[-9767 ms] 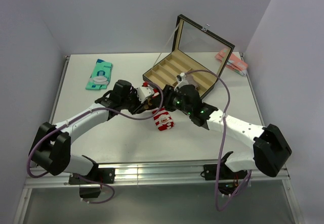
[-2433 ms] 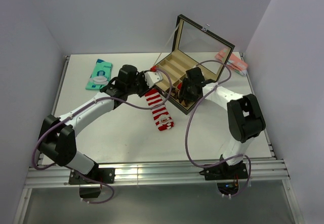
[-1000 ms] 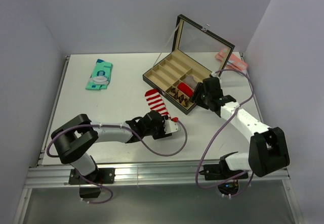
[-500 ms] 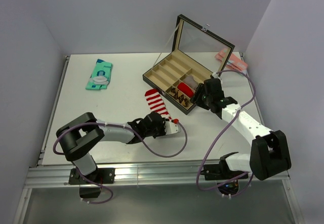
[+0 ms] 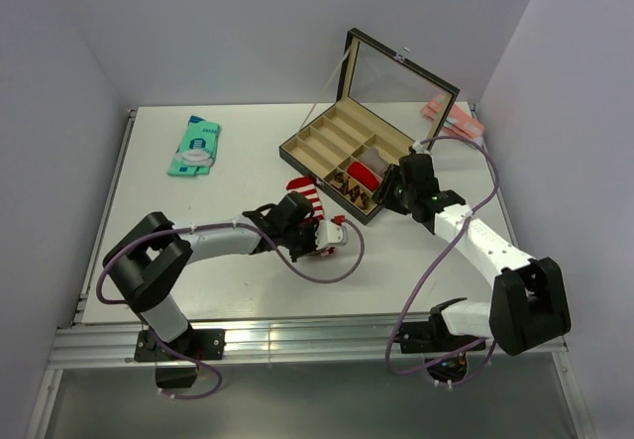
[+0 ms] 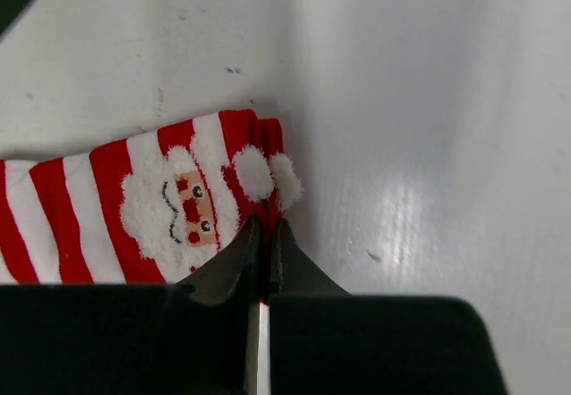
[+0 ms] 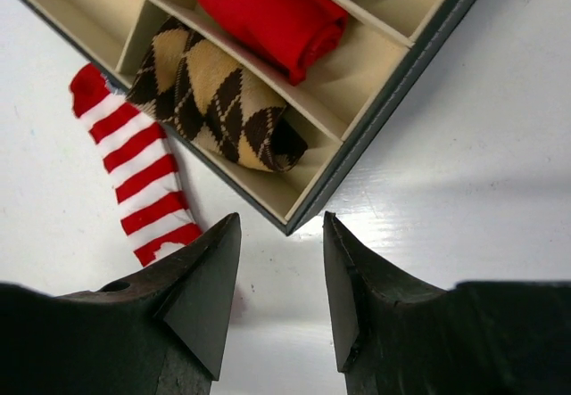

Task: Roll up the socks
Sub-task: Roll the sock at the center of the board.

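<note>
Reaching low, left pincer (image 6: 263,227) clamps striped sock (image 6: 107,201); right pincer (image 7: 281,223) hovers apart.

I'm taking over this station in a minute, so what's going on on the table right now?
Two robot arms are working on rolling socks. The left gripper has its jaws shut on the Santa-face end of the striped Santa sock, which lies unrolled on the table. The argyle sock is already rolled and sits in a compartment of the open box, beside a plain red roll. The right gripper hovers over the box's corner, jaws open and empty.
</note>
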